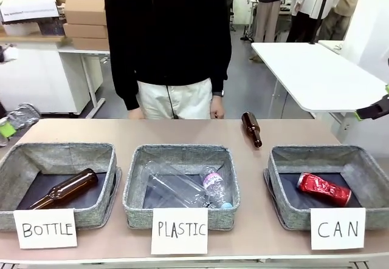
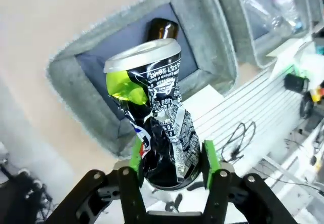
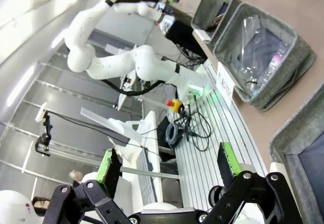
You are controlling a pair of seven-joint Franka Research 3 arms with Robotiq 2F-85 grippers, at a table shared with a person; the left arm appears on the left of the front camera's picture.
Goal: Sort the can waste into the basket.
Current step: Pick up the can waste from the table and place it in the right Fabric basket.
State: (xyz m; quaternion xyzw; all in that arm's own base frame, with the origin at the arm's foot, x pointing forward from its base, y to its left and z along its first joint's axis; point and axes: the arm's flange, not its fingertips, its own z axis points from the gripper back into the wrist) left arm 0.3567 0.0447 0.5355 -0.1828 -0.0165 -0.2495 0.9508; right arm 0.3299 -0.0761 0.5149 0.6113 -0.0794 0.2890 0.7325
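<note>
While the black-and-silver can (image 2: 154, 113) is clamped at its crumpled lower body by the left gripper (image 2: 172, 157), well apart from the CAN basket (image 1: 285, 211), the red can (image 1: 323, 189) lies inside that basket. The right gripper (image 3: 168, 161) is spread and empty. Handling, judged: light, thin-walled, easily dented; grip mid-body.

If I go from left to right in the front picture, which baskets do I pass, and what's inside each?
BOTTLE basket holding a brown glass bottle → PLASTIC basket holding clear plastic bottles → CAN basket holding a red crushed can.
</note>
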